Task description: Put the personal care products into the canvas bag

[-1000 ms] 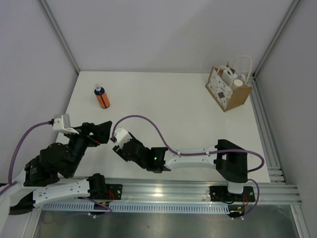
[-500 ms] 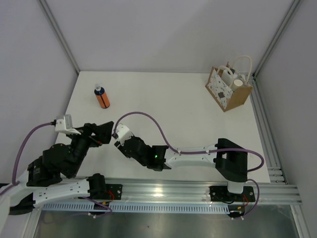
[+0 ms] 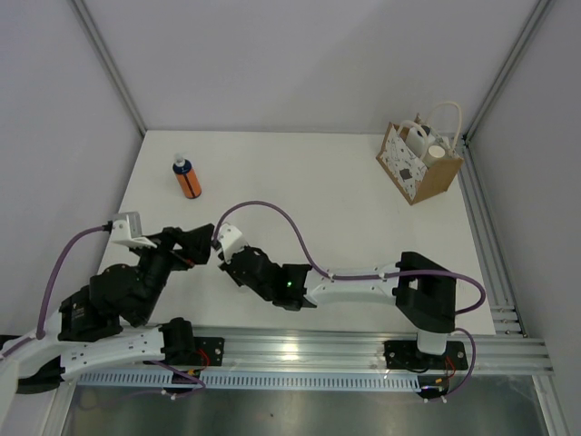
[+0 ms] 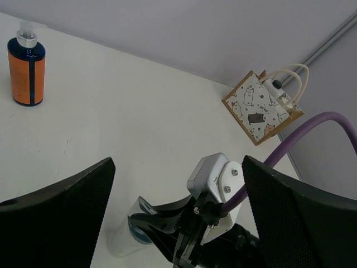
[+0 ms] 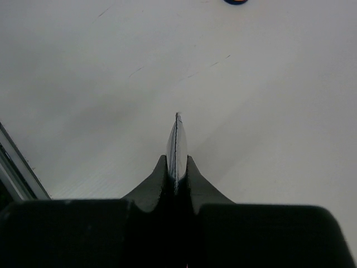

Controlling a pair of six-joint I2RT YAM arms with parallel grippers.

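Plainly, the white rectangular table [image 3: 318, 191] sets out the whole job. At its 2 o'clock corner stands the small tan-brown canvas tote bag [image 3: 399, 168] with a white dotted side panel and looped white handles, and a white plastic bottle [image 3: 416, 139] already shows in its mouth. One of the two products left out stands well apart from the bag, toward the table's 10 o'clock corner. Of the two arms, the black two-finger left gripper [image 4: 178, 162] is the nearer, its jaws spread wide with nothing between them. From it, the orange cylindrical bottle [image 3: 188, 182] with a dark label and pale cap lies at about 12 o'clock, near but not touching. The black right gripper [image 5: 177, 125], just beside the left at its 3 o'clock, has its fingers closed on a whitish tube and has that bottle at about 11 o'clock. The orange bottle stands upright, its long axis vertical, so I judge that a level reach from 6 o'clock by the left claw suits it, then a carry toward 3 o'clock to the bag.
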